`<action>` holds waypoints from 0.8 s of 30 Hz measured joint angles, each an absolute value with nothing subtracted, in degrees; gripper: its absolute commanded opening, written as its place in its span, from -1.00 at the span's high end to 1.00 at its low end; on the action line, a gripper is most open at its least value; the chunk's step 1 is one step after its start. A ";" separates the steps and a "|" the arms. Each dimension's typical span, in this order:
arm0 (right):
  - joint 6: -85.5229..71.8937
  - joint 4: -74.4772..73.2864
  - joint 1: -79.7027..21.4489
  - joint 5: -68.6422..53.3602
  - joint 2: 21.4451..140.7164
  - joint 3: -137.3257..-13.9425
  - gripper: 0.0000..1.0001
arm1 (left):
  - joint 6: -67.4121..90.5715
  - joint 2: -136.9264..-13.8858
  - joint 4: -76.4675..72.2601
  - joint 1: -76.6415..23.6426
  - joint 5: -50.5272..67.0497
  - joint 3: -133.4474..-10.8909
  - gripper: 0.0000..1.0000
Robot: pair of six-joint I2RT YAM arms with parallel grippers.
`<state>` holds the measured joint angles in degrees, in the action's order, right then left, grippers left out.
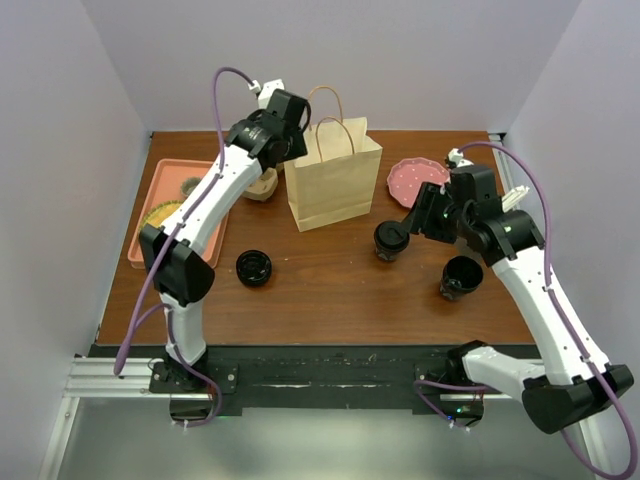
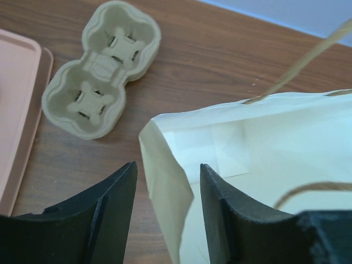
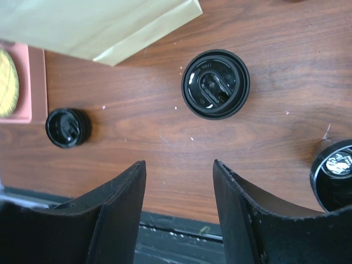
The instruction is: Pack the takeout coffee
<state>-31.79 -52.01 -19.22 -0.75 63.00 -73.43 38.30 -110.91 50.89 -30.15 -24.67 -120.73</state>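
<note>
Up close, the right claw (image 3: 179, 165) shows two black fingers spread wide with nothing between them, and it hangs over the table (image 3: 165, 143). Just ahead of it stands a coffee cup (image 3: 215, 85) — black, lid on, sitting up straight near the paper bag (image 1: 333, 175). A loose lid (image 1: 254, 267) sits well off to the left and a second cup (image 1: 462, 277) to the right. The left claw (image 2: 168, 168) is up at the top of the bag, fingers apart, with the bag's thin side wall between them but not squeezed. I think the job now is to grip the paper bag and move it. To do it well, the left claw should pinch the bag wall — that would keep the mouth open and stop the bag from tipping.
</note>
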 measured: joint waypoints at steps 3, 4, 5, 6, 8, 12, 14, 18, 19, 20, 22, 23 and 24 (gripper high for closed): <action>-29.76 -53.45 -19.22 -1.10 63.16 -74.74 -0.12 | 37.91 -111.68 52.10 -30.13 -26.52 -120.68 0.31; -29.12 -53.82 -19.22 -1.08 63.24 -75.20 -0.13 | 37.67 -111.70 52.25 -30.13 -27.00 -120.68 0.50; -28.53 -54.19 -19.22 -1.06 63.37 -75.68 -0.13 | 37.30 -111.70 52.25 -30.13 -27.33 -120.68 0.59; -28.03 -54.65 -19.22 -1.02 63.51 -76.20 -0.12 | 36.84 -111.66 52.18 -30.13 -27.40 -120.68 0.67; -27.29 -55.40 -19.22 -0.97 63.90 -77.19 -0.13 | 36.05 -111.66 52.25 -30.13 -26.70 -120.68 0.85; -26.70 -57.80 -19.22 -0.73 66.70 -82.30 -0.13 | 34.68 -110.37 52.31 -30.13 -23.14 -119.57 1.00; -26.61 -58.08 -19.22 -0.71 68.60 -86.00 -0.14 | 33.76 -108.07 52.66 -30.13 -20.58 -117.43 1.00; -26.44 -58.17 -19.22 -1.10 70.98 -90.89 -0.15 | 32.25 -101.43 54.35 -30.13 -16.05 -112.20 1.00; -26.39 -58.19 -19.22 -1.26 71.40 -91.74 -0.15 | 31.81 -99.20 54.83 -30.11 -14.83 -110.52 1.00; -26.35 -58.24 -19.22 -1.43 71.77 -92.42 -0.15 | 31.33 -97.56 55.07 -30.13 -13.87 -109.34 1.00; -26.26 -58.30 -19.22 -1.91 72.36 -93.21 -0.15 | 29.50 -92.29 54.30 -30.13 -10.92 -104.64 1.00; -26.17 -58.35 -19.22 -2.26 72.49 -93.36 -0.15 | 28.86 -90.30 53.95 -30.13 -9.58 -102.83 1.00; -26.04 -58.52 -19.22 -2.55 72.62 -93.58 -0.15 | 27.81 -87.20 52.58 -30.11 -7.77 -99.59 1.00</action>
